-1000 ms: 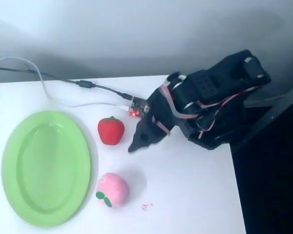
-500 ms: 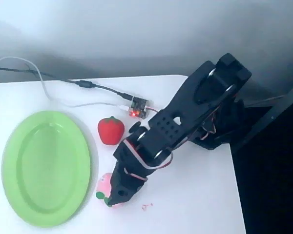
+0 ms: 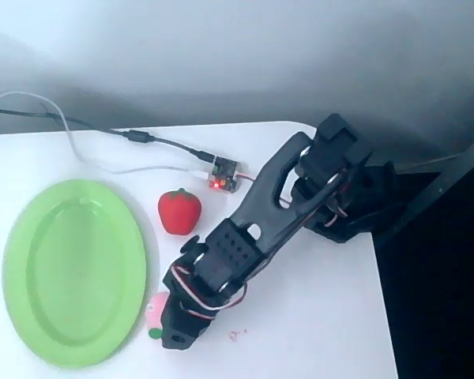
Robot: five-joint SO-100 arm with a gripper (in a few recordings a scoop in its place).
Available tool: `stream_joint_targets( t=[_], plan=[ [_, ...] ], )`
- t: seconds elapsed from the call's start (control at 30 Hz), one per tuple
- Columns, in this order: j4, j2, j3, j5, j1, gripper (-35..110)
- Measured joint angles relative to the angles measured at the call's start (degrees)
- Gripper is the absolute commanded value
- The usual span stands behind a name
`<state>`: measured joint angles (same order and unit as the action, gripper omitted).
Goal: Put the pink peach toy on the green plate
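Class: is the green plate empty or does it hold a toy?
Empty. The plate shows bare green; the peach lies beside its rim, under the gripper.

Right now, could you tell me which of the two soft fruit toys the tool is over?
The pink peach toy, mostly hidden under the tool beside the green plate; the red strawberry toy sits apart.

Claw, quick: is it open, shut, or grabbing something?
Claw: down over the pink peach toy; whether it's open or shut cannot be told from above.
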<state>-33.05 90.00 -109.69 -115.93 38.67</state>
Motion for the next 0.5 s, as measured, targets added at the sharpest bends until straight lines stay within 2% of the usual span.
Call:
stream_joint_targets(
  t=[0.27,0.5],
  plan=[
    [0.7,-2.0,1.2,-1.7,0.0,0],
    [-0.2,21.7,-17.3,-3.3,-0.2,0]
  ],
)
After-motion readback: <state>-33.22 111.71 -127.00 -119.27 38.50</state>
